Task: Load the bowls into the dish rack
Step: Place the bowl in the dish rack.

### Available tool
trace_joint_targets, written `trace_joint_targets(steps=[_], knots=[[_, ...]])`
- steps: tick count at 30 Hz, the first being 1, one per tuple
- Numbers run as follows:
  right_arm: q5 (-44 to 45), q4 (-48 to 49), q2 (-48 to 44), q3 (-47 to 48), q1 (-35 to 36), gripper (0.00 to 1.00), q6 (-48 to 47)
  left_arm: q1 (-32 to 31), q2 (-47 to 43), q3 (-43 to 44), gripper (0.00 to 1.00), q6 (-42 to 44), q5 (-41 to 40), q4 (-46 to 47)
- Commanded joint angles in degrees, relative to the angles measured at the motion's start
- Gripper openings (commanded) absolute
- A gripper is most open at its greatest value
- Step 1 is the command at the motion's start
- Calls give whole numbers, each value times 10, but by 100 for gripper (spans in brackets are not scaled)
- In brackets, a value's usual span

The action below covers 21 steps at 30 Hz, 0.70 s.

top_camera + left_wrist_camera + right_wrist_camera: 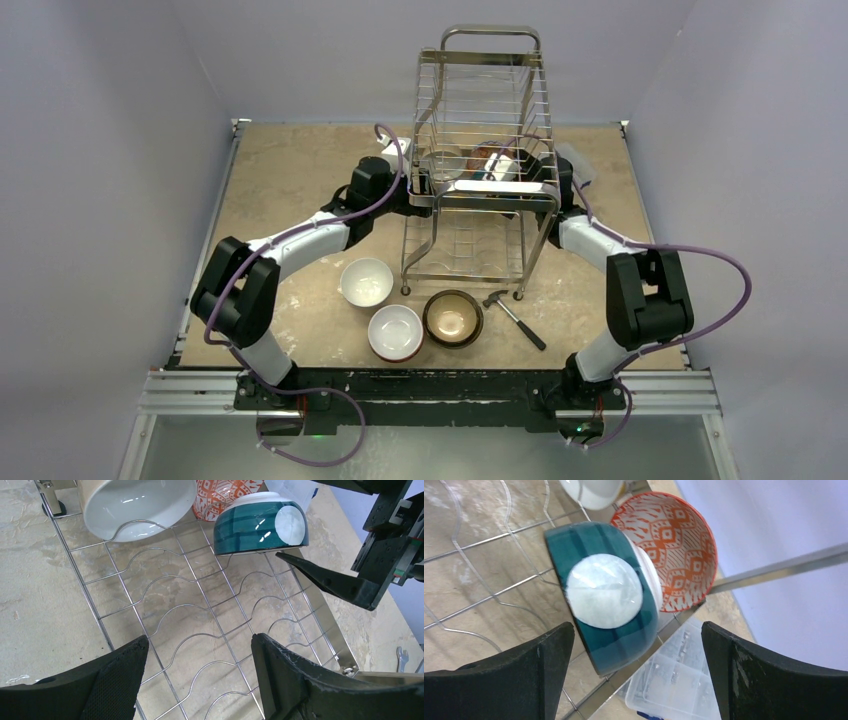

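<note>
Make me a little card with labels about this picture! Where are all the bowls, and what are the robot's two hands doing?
in the rack: white bowl, orange patterned bowl and teal bowl, tipped on the wires of the dish rack
on the table: white table bowl, red-sided bowl, dark brown bowl
left gripper: open, holding nothing, over bare rack wires
right gripper: open, right by the teal bowl
not loaded yet: the three table bowls
</note>
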Motion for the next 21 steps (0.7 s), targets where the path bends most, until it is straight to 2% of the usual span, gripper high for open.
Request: trace_joint_targets(steps=[1, 11, 21], knots=[[60, 50, -5, 6, 1, 99, 28, 4, -13, 17, 74, -6, 7, 25], [106, 67, 4, 16, -1, 99, 48, 4, -13, 18, 74, -5, 9, 26], [98, 105, -1, 5, -15, 99, 72, 4, -14, 18, 74, -4, 11, 26]])
